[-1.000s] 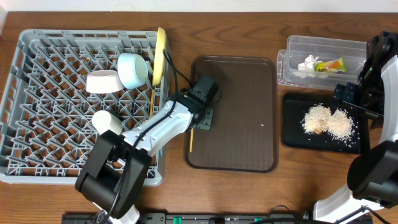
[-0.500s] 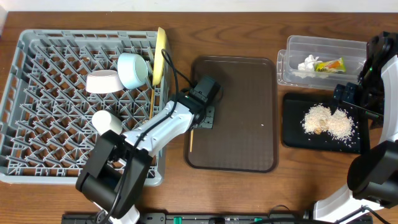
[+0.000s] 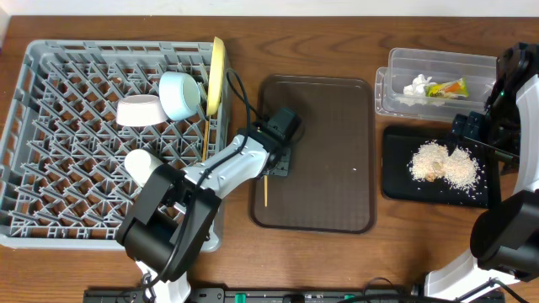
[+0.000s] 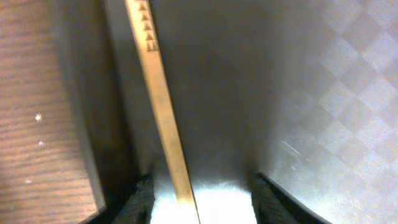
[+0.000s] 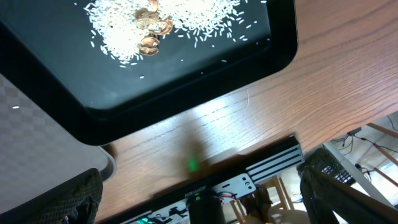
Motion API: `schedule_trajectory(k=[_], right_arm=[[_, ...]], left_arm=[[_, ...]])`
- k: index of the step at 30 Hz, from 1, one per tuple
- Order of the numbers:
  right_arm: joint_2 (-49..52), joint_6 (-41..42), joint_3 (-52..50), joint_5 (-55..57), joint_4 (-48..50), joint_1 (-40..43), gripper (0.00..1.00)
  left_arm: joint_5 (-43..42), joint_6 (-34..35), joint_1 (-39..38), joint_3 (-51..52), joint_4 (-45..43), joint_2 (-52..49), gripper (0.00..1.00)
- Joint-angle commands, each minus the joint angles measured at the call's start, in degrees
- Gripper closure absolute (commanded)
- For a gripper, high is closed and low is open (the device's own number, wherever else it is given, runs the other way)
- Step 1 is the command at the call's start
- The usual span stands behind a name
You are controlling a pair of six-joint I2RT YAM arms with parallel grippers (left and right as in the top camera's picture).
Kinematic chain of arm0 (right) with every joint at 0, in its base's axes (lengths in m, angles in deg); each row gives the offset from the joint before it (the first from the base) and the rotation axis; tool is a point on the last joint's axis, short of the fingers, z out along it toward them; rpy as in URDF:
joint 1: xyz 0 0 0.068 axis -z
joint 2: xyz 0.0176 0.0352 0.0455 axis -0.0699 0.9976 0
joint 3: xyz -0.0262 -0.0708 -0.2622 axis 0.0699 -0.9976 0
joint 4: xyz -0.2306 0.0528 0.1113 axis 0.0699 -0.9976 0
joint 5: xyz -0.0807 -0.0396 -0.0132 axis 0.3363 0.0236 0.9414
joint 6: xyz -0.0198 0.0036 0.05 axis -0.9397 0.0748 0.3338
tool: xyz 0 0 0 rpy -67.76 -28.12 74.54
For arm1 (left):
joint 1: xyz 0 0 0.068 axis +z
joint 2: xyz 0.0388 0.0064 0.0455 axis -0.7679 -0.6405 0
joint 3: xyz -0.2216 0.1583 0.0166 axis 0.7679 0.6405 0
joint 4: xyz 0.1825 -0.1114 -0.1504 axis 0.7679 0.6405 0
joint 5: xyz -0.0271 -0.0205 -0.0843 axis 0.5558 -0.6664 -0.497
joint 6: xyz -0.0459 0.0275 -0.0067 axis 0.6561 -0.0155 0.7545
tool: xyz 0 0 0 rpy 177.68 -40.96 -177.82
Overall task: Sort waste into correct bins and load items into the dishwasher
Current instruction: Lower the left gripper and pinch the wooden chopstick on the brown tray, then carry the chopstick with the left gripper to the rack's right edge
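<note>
Here the left gripper [image 4: 202, 199] straddles a chopstick [image 4: 163, 118] lying at the brown tray's [image 3: 337, 151] left edge, jaws apart, not yet pinching it; the right gripper [image 5: 199, 193] hangs wide open, empty, near the black tray [image 5: 205, 68] holding the crumbs [image 5: 161, 18].

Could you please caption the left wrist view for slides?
Left gripper straddles a thin wooden chopstick on the dark brown serving tray.

A brown wooden worktop [image 3: 337, 42] with visible grain fills the overhead view, and a pale strip [image 3: 269, 7] runs along its far edge. In the right wrist view, soft glare lies on the wood beside a black rail [image 5: 273, 165] carrying a small green light [image 5: 193, 165]. Light wooden bars [image 5: 379, 132] and cables [image 5: 357, 138] show beyond.
</note>
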Motion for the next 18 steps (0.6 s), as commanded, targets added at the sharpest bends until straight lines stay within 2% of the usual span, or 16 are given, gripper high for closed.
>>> schedule_trajectory(k=[1, 3, 4, 6, 8, 18], right_arm=[[0.3, 0.1, 0.3, -0.2, -0.2, 0.3, 0.01], [0.3, 0.1, 0.3, -0.2, -0.2, 0.3, 0.01], [0.3, 0.1, 0.3, -0.2, -0.2, 0.3, 0.01], [0.3, 0.1, 0.3, -0.2, -0.1, 0.3, 0.01], [0.3, 0.1, 0.3, -0.2, 0.0, 0.3, 0.01], [0.3, 0.1, 0.3, -0.2, -0.1, 0.3, 0.01]], left_arm=[[-0.1, -0.1, 0.2, 1.0, 0.7, -3.3, 0.69], [-0.1, -0.1, 0.2, 1.0, 0.7, -3.1, 0.80], [-0.1, -0.1, 0.2, 1.0, 0.7, -3.0, 0.81], [-0.1, -0.1, 0.2, 1.0, 0.7, -2.6, 0.91], [-0.1, -0.1, 0.2, 1.0, 1.0, -1.7, 0.94], [-0.1, -1.4, 0.2, 0.8, 2.3, 12.5, 0.94]])
